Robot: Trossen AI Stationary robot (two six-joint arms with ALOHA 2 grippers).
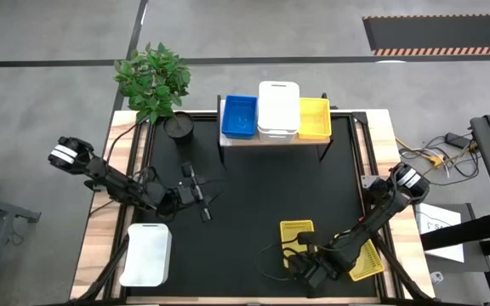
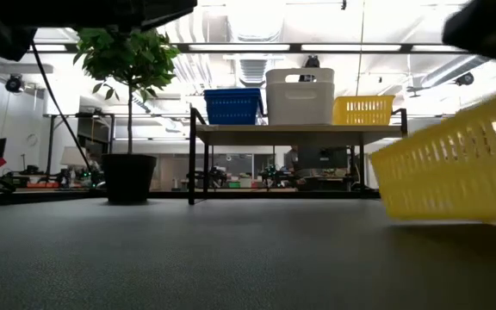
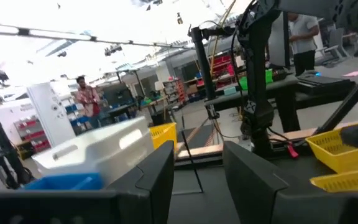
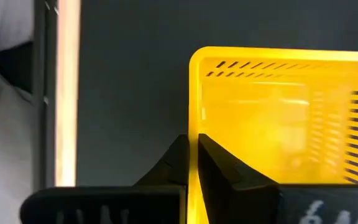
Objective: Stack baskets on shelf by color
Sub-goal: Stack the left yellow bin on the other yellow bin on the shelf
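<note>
The shelf [image 1: 270, 141] stands at the table's far edge and bears a blue basket [image 1: 238, 116], a white stack [image 1: 279, 109] and a yellow basket [image 1: 314, 119]. One white basket [image 1: 147, 253] rests bottom-down at the near left. A yellow basket [image 1: 296, 231] sits near the table's near edge with my right gripper [image 1: 303, 252] shut on it; it shows large in the low view [image 2: 455, 164]. A second yellow basket [image 1: 367, 260] lies under the right arm. My left gripper [image 1: 198, 194] is open over bare mat left of centre and holds nothing. My right gripper pinches a wall of the yellow basket at its rim [image 4: 194, 106], not far from a corner, with one finger [image 4: 229, 171] inside the basket and the other outside. The fingers come from above, pointing down. Whether the basket is clear of the mat, I cannot tell.
A black plant pot [image 1: 179, 127] with a leafy plant stands left of the shelf [image 2: 295, 131]. Wooden strips border the black mat at left and right. Open mat lies between the shelf and the near baskets. People show in the room beyond, in the left wrist view.
</note>
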